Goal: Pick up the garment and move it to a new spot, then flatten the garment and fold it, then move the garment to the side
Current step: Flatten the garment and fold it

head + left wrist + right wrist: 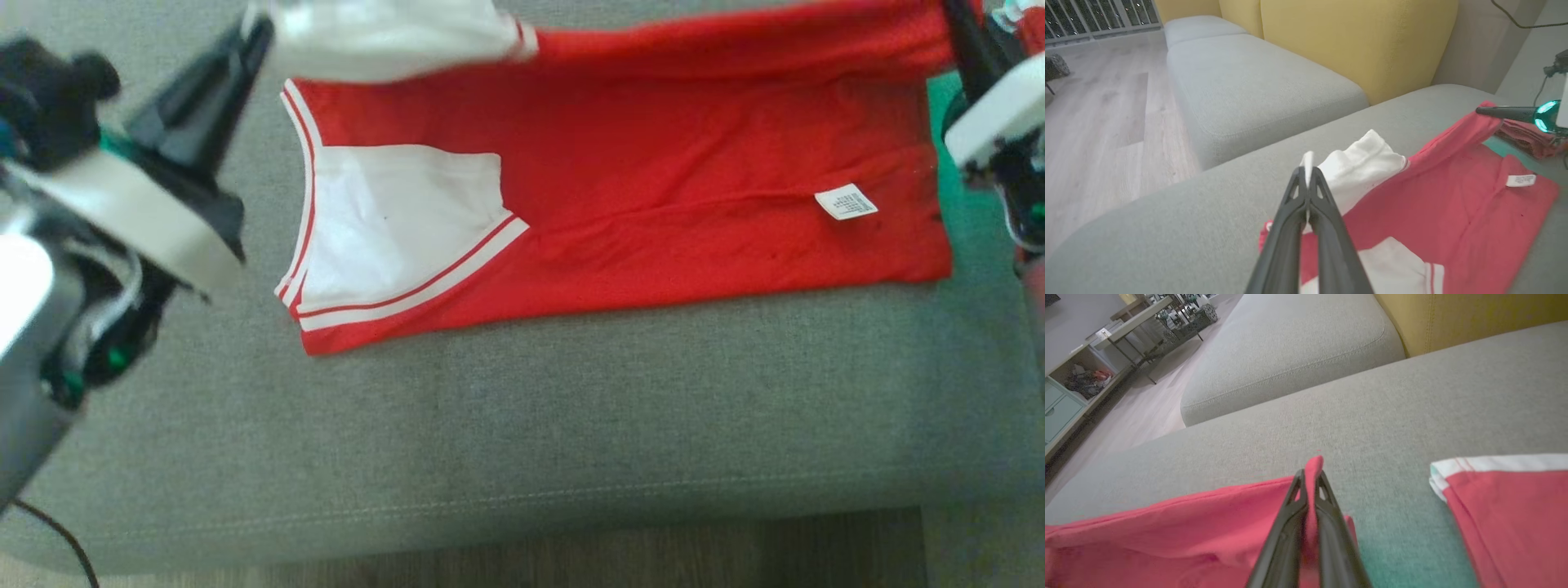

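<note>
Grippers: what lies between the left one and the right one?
Head view: the shirt's raised far edge spans the stretch between them, with the white sleeve pinched by the left gripper and a red corner by the right gripper.

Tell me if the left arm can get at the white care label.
Probably not: the left gripper is shut on the white sleeve of the garment, and the label lies at the far end, near the right gripper. Nothing covers it.

Head camera steeply above sofa seat (pixel 522 425), wrist cameras low, close, sharing garment (pixel 1453 204)
</note>
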